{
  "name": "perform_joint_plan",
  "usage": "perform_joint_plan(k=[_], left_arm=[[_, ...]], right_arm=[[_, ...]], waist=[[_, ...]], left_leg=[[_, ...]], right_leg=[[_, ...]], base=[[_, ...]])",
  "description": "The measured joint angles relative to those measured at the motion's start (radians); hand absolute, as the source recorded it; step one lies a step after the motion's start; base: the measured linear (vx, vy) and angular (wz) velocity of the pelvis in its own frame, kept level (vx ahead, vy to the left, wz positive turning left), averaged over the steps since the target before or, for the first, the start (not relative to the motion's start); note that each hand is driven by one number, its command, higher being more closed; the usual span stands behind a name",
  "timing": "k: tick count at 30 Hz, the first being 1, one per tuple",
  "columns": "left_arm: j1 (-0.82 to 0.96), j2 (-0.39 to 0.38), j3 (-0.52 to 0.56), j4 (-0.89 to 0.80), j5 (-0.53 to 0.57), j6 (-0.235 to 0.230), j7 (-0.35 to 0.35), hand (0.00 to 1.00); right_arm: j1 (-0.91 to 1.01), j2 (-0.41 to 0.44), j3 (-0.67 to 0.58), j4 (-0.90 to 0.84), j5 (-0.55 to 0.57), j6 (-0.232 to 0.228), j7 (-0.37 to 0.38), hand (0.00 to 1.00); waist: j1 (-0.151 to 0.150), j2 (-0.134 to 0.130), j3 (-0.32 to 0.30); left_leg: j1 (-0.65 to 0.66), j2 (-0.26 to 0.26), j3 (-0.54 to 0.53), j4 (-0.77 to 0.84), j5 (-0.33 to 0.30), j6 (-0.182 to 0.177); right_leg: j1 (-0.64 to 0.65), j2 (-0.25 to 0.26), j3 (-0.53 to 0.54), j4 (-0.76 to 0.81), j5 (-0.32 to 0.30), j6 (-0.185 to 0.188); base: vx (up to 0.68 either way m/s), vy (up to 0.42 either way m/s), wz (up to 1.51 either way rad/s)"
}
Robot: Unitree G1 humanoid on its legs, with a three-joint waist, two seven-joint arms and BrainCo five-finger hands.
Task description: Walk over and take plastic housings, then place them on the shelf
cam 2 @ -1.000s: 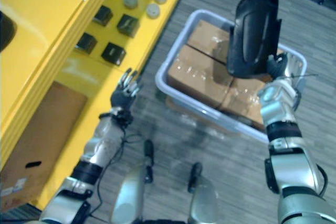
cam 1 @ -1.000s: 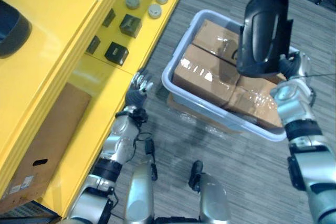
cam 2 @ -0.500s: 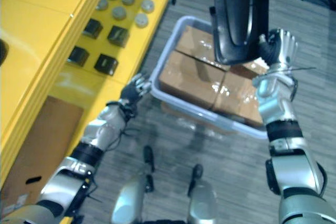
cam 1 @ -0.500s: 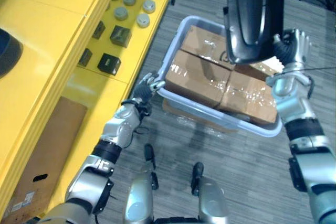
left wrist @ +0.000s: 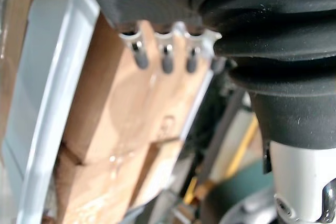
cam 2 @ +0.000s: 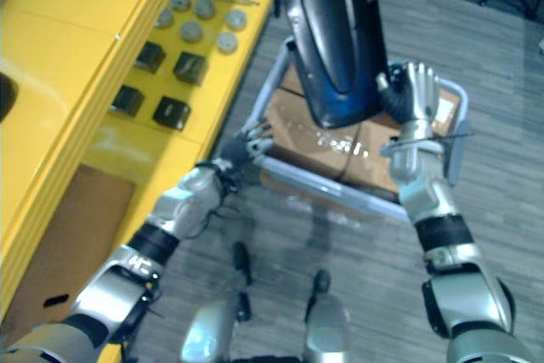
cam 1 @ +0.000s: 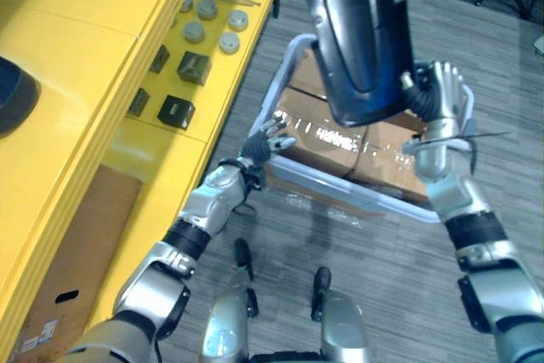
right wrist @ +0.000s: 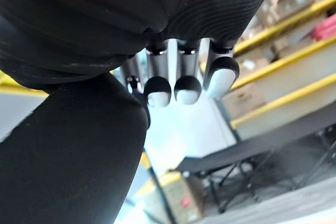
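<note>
A big dark blue-black plastic housing (cam 1: 357, 31) is held upright in the air above the grey bin (cam 1: 340, 189). My right hand (cam 1: 438, 95) grips its lower right edge, its fingers (right wrist: 181, 85) lying beside the dark shell (right wrist: 68, 150). My left hand (cam 1: 262, 144) is stretched out open at the bin's near left rim, with its fingers (left wrist: 165, 59) over the cardboard boxes (left wrist: 115, 124). The yellow shelf (cam 1: 76, 48) runs along the left. Another dark housing (cam 1: 13, 95) lies on its top level.
Sealed cardboard boxes (cam 1: 374, 146) fill the bin. Black blocks (cam 1: 176, 111), grey discs (cam 1: 228, 41) and bolts sit on the shelf's lower level. A flat cardboard box (cam 1: 76, 244) lies at the shelf's bottom. Grey carpet stretches between shelf and bin.
The right hand has swung the housing up and to the left, over the bin's middle. The left hand has gone from the shelf's edge to the bin's rim. The camera has shifted too.
</note>
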Motion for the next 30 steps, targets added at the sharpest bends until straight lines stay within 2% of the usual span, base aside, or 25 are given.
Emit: perform_joint_plan(k=[14, 15, 17, 23, 30], left_arm=[[0.006, -0.045, -0.048, -0.028, 0.000, -0.057, 0.081, 0.00], [0.013, -0.045, -0.048, -0.028, 0.000, -0.074, 0.095, 1.00], [0.027, -0.046, -0.060, -0.028, 0.000, -0.095, 0.120, 1.00], [0.063, -0.062, -0.062, -0.028, 0.000, -0.155, 0.162, 1.00], [0.098, -0.064, -0.045, -0.027, 0.013, -0.180, 0.227, 1.00]], right_arm=[[0.082, 0.109, 0.122, -0.005, -0.030, -0.038, 0.008, 1.00], [0.092, 0.115, 0.126, -0.005, -0.030, -0.038, 0.008, 1.00], [0.117, 0.126, 0.132, -0.001, -0.030, -0.038, 0.008, 1.00], [0.159, 0.151, 0.145, 0.013, -0.029, -0.038, 0.004, 1.00], [0.190, 0.203, 0.147, 0.004, -0.029, -0.038, -0.027, 1.00]], waist=[[0.004, 0.004, -0.002], [0.004, 0.007, -0.004], [0.005, 0.017, -0.009], [0.010, 0.020, -0.011], [0.014, 0.020, -0.011]], left_leg=[[0.000, -0.007, -0.004, 0.000, 0.000, 0.001], [0.001, -0.008, -0.005, 0.000, 0.000, 0.001], [0.001, -0.009, -0.011, 0.000, 0.000, 0.001], [0.016, -0.007, -0.020, -0.009, 0.000, 0.000], [0.016, -0.007, -0.018, -0.011, 0.000, 0.000]], right_leg=[[0.005, -0.002, -0.002, -0.006, 0.002, 0.003], [0.007, -0.002, -0.003, -0.008, 0.003, 0.003], [0.017, -0.001, -0.014, -0.020, 0.006, 0.003], [0.037, 0.000, -0.025, -0.031, 0.006, 0.003], [0.037, 0.000, -0.024, -0.036, 0.006, 0.003]], base=[[0.00, 0.000, 0.00], [0.00, 0.000, 0.00], [0.03, -0.014, 0.09], [0.01, -0.008, 0.05], [0.00, 0.000, 0.00]])
